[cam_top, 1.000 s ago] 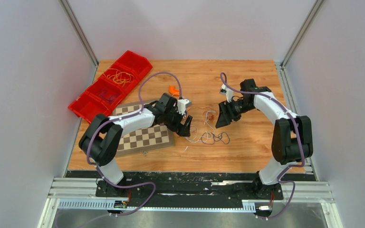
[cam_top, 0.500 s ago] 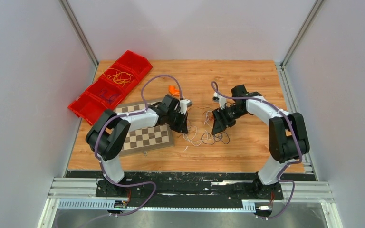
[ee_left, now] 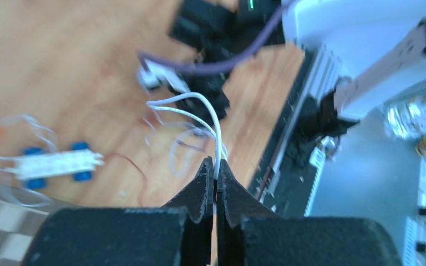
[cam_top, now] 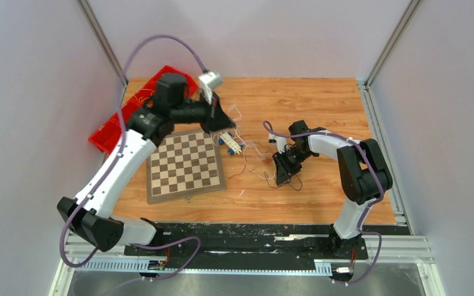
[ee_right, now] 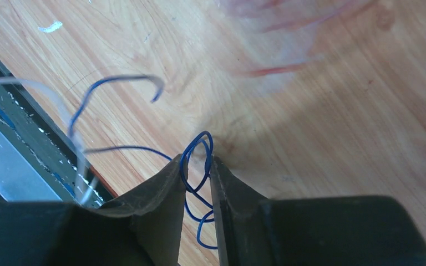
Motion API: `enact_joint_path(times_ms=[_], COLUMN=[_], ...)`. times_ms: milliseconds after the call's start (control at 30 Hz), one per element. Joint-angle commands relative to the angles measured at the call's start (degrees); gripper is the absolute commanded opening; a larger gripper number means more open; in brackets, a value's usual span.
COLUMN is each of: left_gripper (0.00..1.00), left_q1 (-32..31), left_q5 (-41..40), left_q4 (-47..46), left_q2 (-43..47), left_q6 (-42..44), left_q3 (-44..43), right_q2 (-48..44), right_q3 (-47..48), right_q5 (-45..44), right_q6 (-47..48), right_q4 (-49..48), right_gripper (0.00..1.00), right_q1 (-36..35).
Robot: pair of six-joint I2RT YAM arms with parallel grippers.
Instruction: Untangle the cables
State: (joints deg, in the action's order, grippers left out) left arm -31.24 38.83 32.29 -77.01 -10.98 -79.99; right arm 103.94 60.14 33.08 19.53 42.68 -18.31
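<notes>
The cables lie as a loose tangle of thin strands on the wooden table, between the two arms. My left gripper is raised over the chessboard's far corner and is shut on a white cable. That cable loops from the jaws down toward the tangle. My right gripper is low at the right side of the tangle. Its fingers stand a little apart, with a loop of thin blue cable between them. A small white toy car with blue wheels stands on the table by the strands.
A chessboard lies left of the tangle. Red bins at the far left edge hold orange wire. Grey walls enclose the table on three sides. The metal rail runs along the near edge.
My left gripper shut on the white cable and rose nearly straight up, pulling strands along and uncovering the chessboard. My right gripper moved down-left into the tangle and narrowed around the blue loop.
</notes>
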Motion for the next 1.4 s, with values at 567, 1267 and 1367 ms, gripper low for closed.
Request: enact_joint_path(times_ms=[567,1267,1367], left_gripper=[0.00,0.00,0.00], left_q1=[21.34,14.87,14.18], left_q5=[9.74,20.21,19.65], left_q4=[2.86,-17.19,-17.81], left_q2=[-1.28,-7.47,-8.90], left_q6=[-2.15,-18.61,-18.79], left_q3=[-32.41,-36.46,-36.73], right_q2=[-5.58,-19.86,-16.39], right_q3=[9.33,10.73,9.96], right_q5=[-0.44,12.54,12.13], right_q6=[3.95,-22.89,-20.07], right_q4=[-0.34,-45.89,-48.03], right_gripper=[0.66,1.00,0.97], right_q1=[2.09,-11.57,-16.24])
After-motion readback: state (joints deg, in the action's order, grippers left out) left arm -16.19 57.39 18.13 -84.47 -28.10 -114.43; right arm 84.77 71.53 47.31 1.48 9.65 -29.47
